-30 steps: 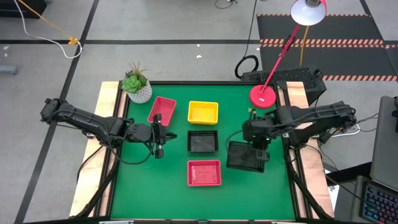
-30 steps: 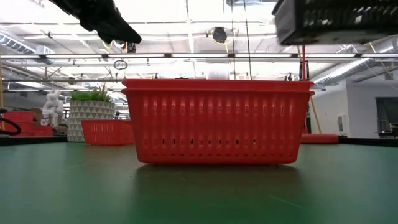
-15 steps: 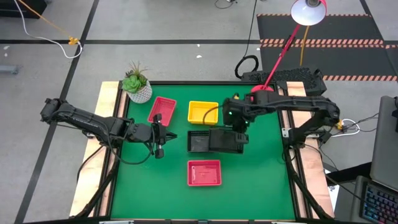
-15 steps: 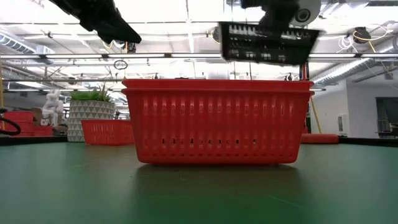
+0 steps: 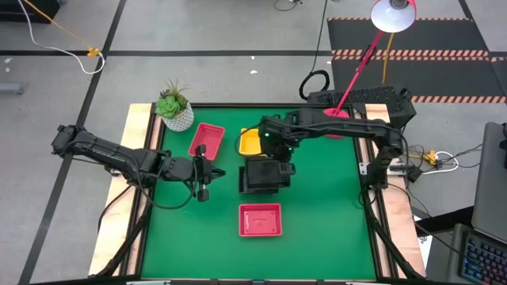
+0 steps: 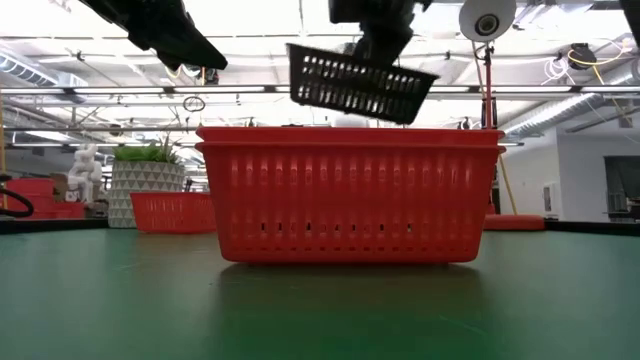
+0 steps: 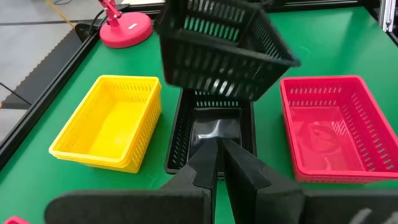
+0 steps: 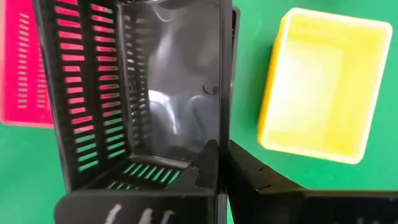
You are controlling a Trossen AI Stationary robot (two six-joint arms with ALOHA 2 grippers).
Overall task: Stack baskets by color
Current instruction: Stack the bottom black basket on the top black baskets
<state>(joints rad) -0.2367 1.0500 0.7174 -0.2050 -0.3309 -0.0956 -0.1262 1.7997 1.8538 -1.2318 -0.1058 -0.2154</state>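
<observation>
My right gripper [image 5: 273,150] hangs over the table's middle, shut on a black basket [image 6: 360,82]. That basket hangs tilted above another black basket [image 7: 208,134] on the mat. A yellow basket [image 5: 250,142] sits just beyond them, partly under the arm. One red basket [image 5: 206,140] lies at the far left and another [image 5: 260,220] near the front edge. My left gripper [image 7: 219,152] waits shut and empty at the left, pointing toward the black baskets. My right gripper pinches one side wall of the black basket at its rim [image 8: 225,134], one finger inside the basket and one outside. The fingers come from above, pointing steeply down. The basket is lifted clear and hangs tilted, opening upward, one end lower than the other.
A white plant pot [image 5: 176,111] stands at the far left corner and a red lamp base [image 7: 124,30] at the far right. Bare green mat [image 5: 333,214] lies to the right and along the front edge.
My right gripper has swung from the table's right side toward its middle, rolling as it went. It has carried the black basket lifted clear. The basket now hangs tilted over the black basket on the mat.
</observation>
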